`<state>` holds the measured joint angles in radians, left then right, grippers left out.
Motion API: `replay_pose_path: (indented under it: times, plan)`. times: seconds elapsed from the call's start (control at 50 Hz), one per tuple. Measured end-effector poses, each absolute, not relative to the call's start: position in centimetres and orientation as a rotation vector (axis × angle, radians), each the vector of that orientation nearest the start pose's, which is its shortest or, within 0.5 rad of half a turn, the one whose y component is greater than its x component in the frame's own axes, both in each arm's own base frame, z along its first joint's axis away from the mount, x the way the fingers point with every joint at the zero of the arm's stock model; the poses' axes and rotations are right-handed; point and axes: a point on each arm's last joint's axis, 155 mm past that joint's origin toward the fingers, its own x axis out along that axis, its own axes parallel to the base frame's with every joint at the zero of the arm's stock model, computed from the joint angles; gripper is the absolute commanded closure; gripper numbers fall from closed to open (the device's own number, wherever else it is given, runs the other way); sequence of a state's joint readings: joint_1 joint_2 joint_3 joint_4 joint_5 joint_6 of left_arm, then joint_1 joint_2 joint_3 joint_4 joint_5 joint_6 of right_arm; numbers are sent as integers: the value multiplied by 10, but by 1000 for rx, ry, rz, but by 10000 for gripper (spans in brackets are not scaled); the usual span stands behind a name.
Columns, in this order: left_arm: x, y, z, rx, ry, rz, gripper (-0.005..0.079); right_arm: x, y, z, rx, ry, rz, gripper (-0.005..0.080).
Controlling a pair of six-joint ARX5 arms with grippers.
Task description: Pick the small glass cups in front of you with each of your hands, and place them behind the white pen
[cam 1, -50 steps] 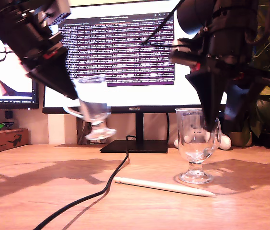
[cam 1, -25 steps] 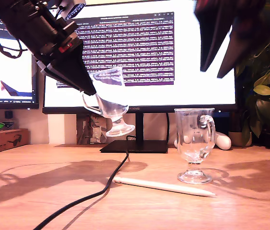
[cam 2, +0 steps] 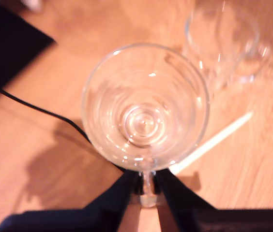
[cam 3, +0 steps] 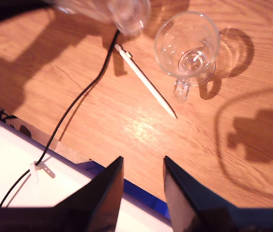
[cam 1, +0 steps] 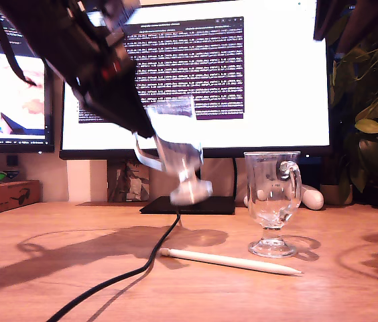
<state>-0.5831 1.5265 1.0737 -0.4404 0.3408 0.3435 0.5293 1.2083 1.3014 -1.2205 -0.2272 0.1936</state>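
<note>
Where monitors [cam 1: 196, 74] glow, wooden desk [cam 1: 75, 282].

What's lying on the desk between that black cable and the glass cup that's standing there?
The white pen lies there, seen in the exterior view: one end near the black cable, the other just in front of the standing cup. Otherwise the wood is bare.

One clear glass mug [cam 1: 175, 144], with loop handle, short stem and round foot, hangs tilted and blurred in the air above the counter [cam 1: 41, 268], its handle pinched in my first hand [cam 2: 147, 186]. The second glass mug [cam 1: 273, 201] stands upright and empty on the counter toward the exterior view's right, handle toward that side. The slim white pen [cam 1: 229, 261] lies flat just in front of it, tapered tip toward the exterior view's right.
</note>
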Motion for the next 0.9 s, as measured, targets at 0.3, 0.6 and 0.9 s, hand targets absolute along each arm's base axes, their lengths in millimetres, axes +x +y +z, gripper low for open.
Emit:
replay_pose_path:
  times: [0.3, 0.6, 0.9]
  plan:
    - [303, -285, 102, 421, 826, -1036, 766, 212, 164, 211, 1, 1202, 537, 519]
    - [309, -306, 120, 427, 771, -1069, 766, 212, 163, 211, 3, 1202, 533, 519]
    - [309, -306, 117, 428, 779, -1068, 766, 213, 163, 211, 1, 1201, 534, 519]
